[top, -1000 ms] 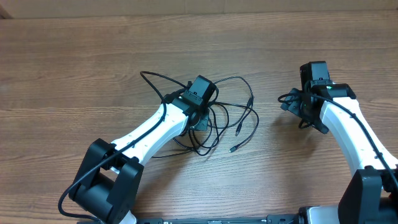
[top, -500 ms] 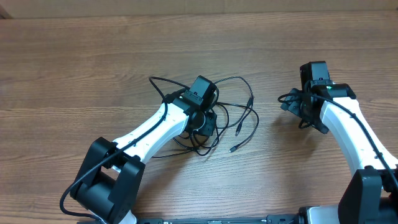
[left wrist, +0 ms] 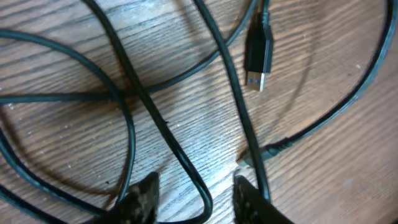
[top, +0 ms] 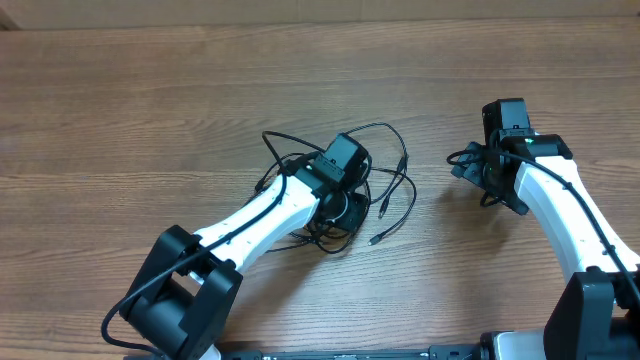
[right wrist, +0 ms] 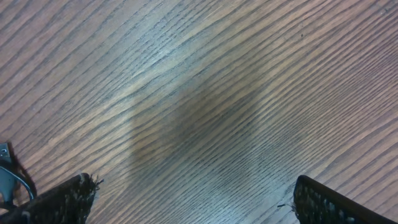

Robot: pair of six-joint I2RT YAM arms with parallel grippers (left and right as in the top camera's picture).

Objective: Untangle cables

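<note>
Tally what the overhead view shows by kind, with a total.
Arms: 2, left and right
Cable tangle: 1
Plug ends showing: 3
Total: 6

Looks down on black cables (left wrist: pixel 153 114) crossing the wooden table (left wrist: pixel 329 186); silver-tipped plug (left wrist: pixel 258 53) above, left gripper (left wrist: pixel 194 202) parted astride one loop.

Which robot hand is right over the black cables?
The left gripper: the cables lie on the table directly under its fingers. The right gripper, off to the side, has only wood between its fingers.
</note>
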